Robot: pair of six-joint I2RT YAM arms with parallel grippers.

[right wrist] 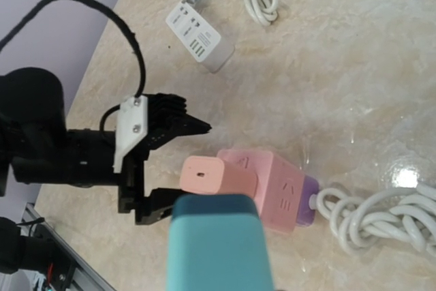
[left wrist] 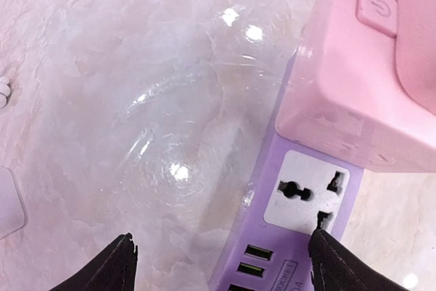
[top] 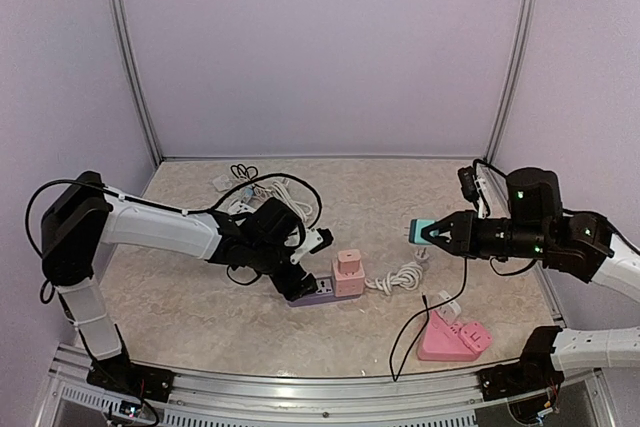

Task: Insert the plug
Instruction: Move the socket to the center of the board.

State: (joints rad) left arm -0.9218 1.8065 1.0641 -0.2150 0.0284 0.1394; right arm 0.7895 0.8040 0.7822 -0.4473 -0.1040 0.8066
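A purple power strip [top: 318, 295] lies mid-table with a pink cube socket [top: 348, 273] on its right end. In the left wrist view the strip [left wrist: 253, 274] shows a free white socket face [left wrist: 306, 192] next to the pink cube [left wrist: 354, 86]. My left gripper [top: 303, 269] is open over the strip's left end; its right fingertip [left wrist: 334, 264] is above the socket face and its left fingertip [left wrist: 112, 267] is over bare table. My right gripper [top: 434, 232] is shut on a teal plug [top: 419, 231], held in the air right of the strip. The teal plug [right wrist: 218, 243] hides my right fingers.
A pink charger [right wrist: 212, 175] sticks out of the pink cube [right wrist: 276, 185]. A coiled white cable [top: 398, 277] runs right from the strip. A pink wedge-shaped holder [top: 455, 339] sits front right. A white adapter [right wrist: 201, 37] and loose cables [top: 262, 187] lie at the back.
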